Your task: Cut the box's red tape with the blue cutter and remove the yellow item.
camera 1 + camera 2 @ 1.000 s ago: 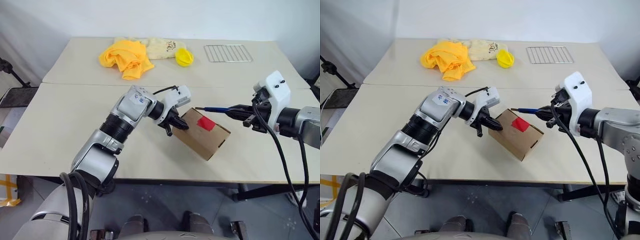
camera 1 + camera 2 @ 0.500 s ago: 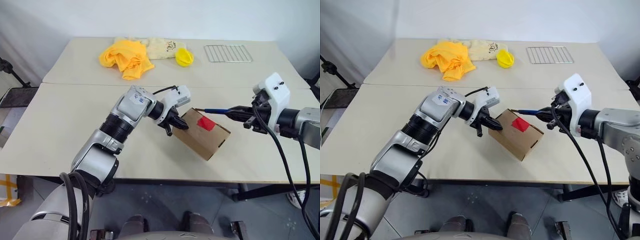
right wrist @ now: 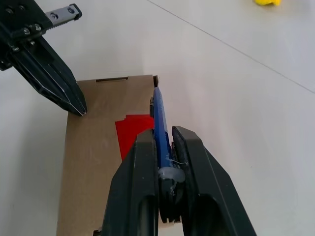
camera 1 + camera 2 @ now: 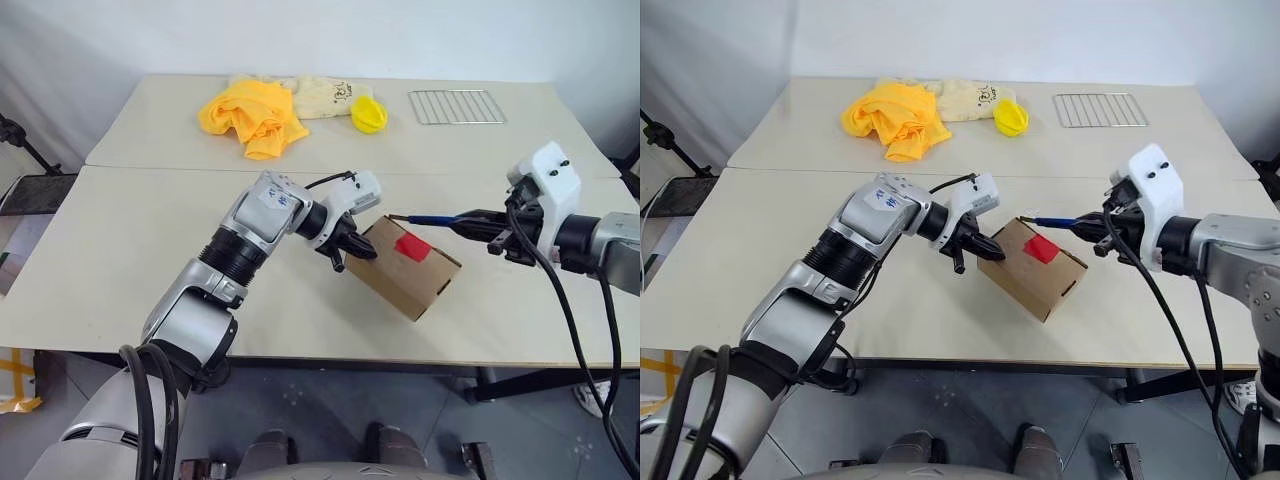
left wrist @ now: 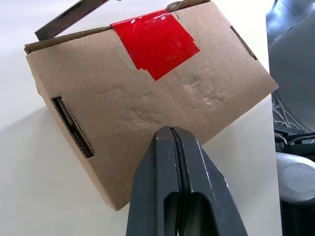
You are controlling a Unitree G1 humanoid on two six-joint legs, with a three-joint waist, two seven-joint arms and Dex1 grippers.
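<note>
Right end effector (image 4: 478, 222) gripping blue cutter (image 4: 432, 217), tip at box (image 4: 408, 268) edge, left end effector (image 4: 362, 249) closed against box

The pale bench (image 4: 140, 230) carries the box (image 4: 405, 268), a yellow cloth (image 4: 250, 115), a yellow item (image 4: 368, 113) and a wire rack (image 4: 455, 106).

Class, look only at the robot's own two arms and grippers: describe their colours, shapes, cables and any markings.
Both arms are silver-grey metal tubes with black ribbed joint rings. The left arm carries a small white sticker with blue marks. Loose black cables loop along each arm. Each wrist has a white plastic housing; the one on the right arm shows two dark screw dots. The left gripper and right gripper each have two slim, tapering black fingers.
</note>
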